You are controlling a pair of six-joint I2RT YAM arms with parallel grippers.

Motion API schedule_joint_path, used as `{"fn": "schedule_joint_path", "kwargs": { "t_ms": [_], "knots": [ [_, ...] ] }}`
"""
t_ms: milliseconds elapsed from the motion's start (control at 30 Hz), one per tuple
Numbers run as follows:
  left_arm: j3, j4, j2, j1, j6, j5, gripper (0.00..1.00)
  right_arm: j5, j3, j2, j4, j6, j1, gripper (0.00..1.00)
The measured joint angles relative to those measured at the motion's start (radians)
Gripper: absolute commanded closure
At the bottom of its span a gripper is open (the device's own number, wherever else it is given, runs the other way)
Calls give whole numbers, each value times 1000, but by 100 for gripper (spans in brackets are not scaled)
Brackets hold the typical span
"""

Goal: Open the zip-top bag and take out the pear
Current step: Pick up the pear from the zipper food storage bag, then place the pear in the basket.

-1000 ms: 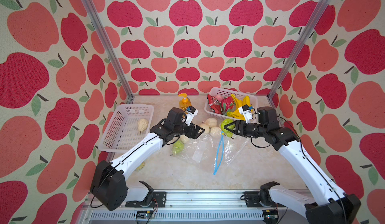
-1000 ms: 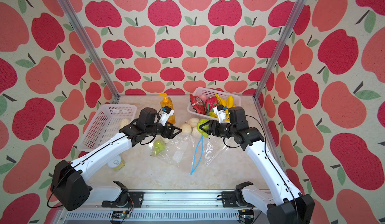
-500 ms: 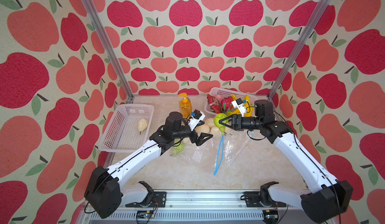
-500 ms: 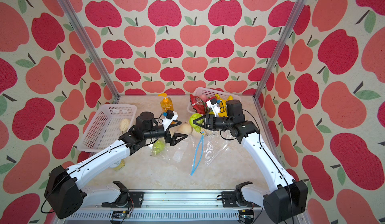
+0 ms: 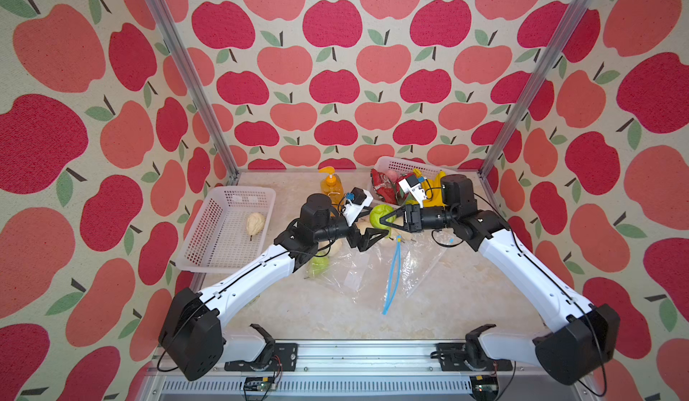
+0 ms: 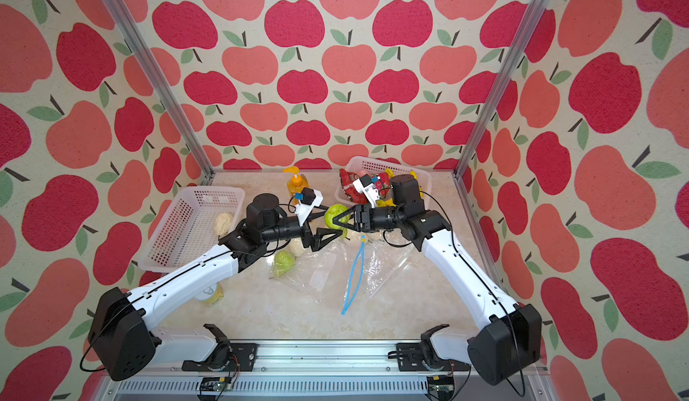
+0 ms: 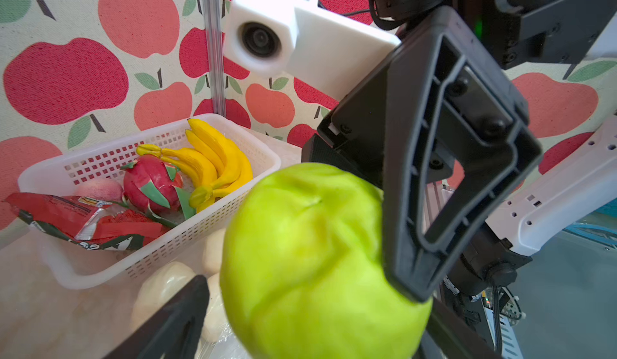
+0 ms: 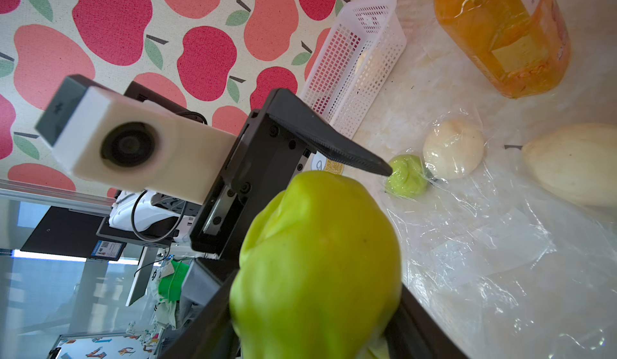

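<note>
**A:** Jaws?

**B:** Right gripper (image 5: pixel 386 222) clamped on the green pear (image 5: pixel 377 212). Left gripper (image 6: pixel 335 221) spread wide, a finger on either side of the same pear. Contact not discernible.

**A:** Pear position?

**B:** Held off the table, outside the zip-top bag (image 5: pixel 373 272), which lies crumpled below.

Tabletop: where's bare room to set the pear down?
Bare table between the zip-top bag and the front rail; the left basket holds only one pale fruit. Crowded: the centre around the bag and its fruit, and the full far basket.
</note>
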Motion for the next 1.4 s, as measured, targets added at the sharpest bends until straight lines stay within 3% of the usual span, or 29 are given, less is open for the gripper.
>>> {"fn": "schedule_joint_path", "kwargs": {
  "t_ms": [100,200,300,467,633,767,900,1100,1400],
  "knots": [
    [6,0,6,-4,-6,-2,40,2,0,5,11,4,0,21],
    [7,0,7,-3,-14,-3,45,6,0,5,18,10,7,14],
    [7,3,7,2,-21,-7,47,27,5,6,19,22,11,7],
    [6,3,7,61,-66,-14,47,105,47,6,-15,38,-5,6],
    [-22,-29,-21,223,-103,-23,45,245,63,-23,-92,38,-55,7],
    [-29,-113,-39,436,-119,-56,46,346,62,-37,-173,13,-57,9],
    [-13,-240,-22,639,-114,-147,46,438,45,-34,-243,-30,-18,10],
    [42,-351,100,851,-104,-283,48,520,0,11,-293,-80,61,10],
    [158,-452,293,969,-19,-454,50,542,-64,42,-283,-93,76,10]
  ]
}}
